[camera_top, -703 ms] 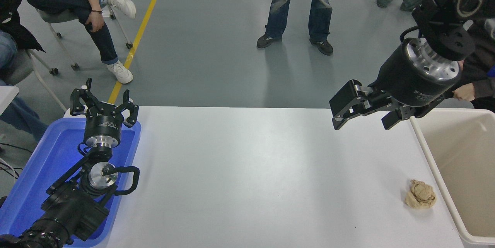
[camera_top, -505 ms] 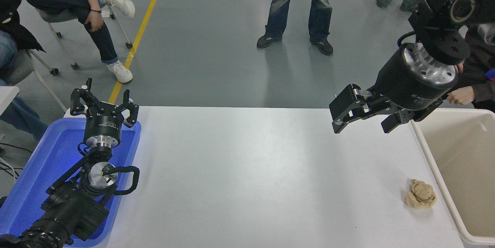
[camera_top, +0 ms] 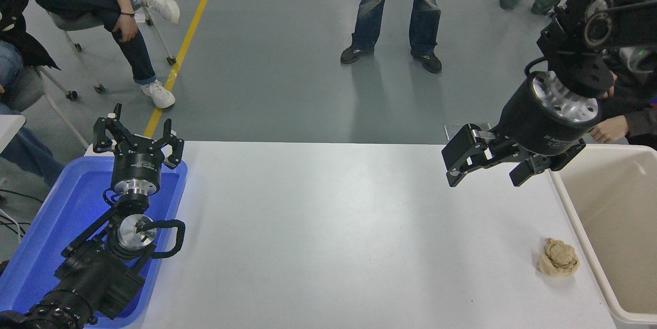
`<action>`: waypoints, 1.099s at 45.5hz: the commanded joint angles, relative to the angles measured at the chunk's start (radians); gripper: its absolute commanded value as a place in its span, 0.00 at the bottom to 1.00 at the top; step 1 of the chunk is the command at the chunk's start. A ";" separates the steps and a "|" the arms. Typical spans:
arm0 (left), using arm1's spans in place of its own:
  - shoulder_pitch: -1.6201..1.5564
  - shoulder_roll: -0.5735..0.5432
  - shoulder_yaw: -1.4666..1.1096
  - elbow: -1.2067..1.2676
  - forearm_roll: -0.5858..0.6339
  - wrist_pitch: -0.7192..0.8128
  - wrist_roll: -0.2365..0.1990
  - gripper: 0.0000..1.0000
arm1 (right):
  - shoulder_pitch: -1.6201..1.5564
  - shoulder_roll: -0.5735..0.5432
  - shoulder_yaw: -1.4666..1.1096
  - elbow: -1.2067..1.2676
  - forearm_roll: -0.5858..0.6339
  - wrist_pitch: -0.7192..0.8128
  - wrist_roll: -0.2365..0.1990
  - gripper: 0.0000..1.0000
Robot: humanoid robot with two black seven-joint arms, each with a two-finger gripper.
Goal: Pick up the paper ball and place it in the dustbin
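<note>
The tan-brown paper ball (camera_top: 558, 257) lies on the white table (camera_top: 333, 231) near its right edge, just left of the cream dustbin (camera_top: 580, 226), which stands at the table's right end. My right gripper (camera_top: 485, 181) is open and empty. It hangs above the table's far right part, well beyond the ball and left of the dustbin's near corner. My left gripper (camera_top: 137, 134) is open and empty, parked over the blue tray at the lower left.
A shallow blue tray (camera_top: 51, 226) sits at the table's left end under the left arm. People stand and sit beyond the far edge; a person's hand (camera_top: 608, 131) is just behind the dustbin at the right.
My right gripper has moved slightly right and down toward the table, still open. The paper ball and the left arm have not moved.
</note>
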 commanded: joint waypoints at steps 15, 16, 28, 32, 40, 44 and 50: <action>0.000 0.000 0.001 0.000 0.000 0.000 0.000 0.99 | -0.550 -0.365 0.111 -0.258 -0.565 -0.275 0.004 1.00; 0.000 0.000 0.001 -0.001 0.000 0.000 -0.001 0.99 | -0.622 -0.375 0.152 -0.299 -0.593 -0.291 0.004 1.00; 0.000 0.000 0.001 0.000 0.000 0.000 -0.001 0.99 | -0.967 -0.392 0.387 -0.479 -0.659 -0.334 0.004 1.00; 0.000 0.000 0.001 -0.001 0.000 0.000 -0.001 0.99 | -1.061 -0.388 0.459 -0.519 -0.678 -0.343 0.004 1.00; 0.000 0.000 0.001 0.000 0.000 0.000 0.000 0.99 | -1.179 -0.377 0.522 -0.609 -0.727 -0.384 0.004 1.00; 0.000 0.000 0.001 0.000 0.000 0.000 -0.001 0.99 | -1.216 -0.362 0.556 -0.635 -0.730 -0.401 0.004 1.00; 0.000 0.000 0.001 0.000 0.000 0.000 -0.002 0.99 | -1.262 -0.334 0.590 -0.680 -0.730 -0.421 0.004 1.00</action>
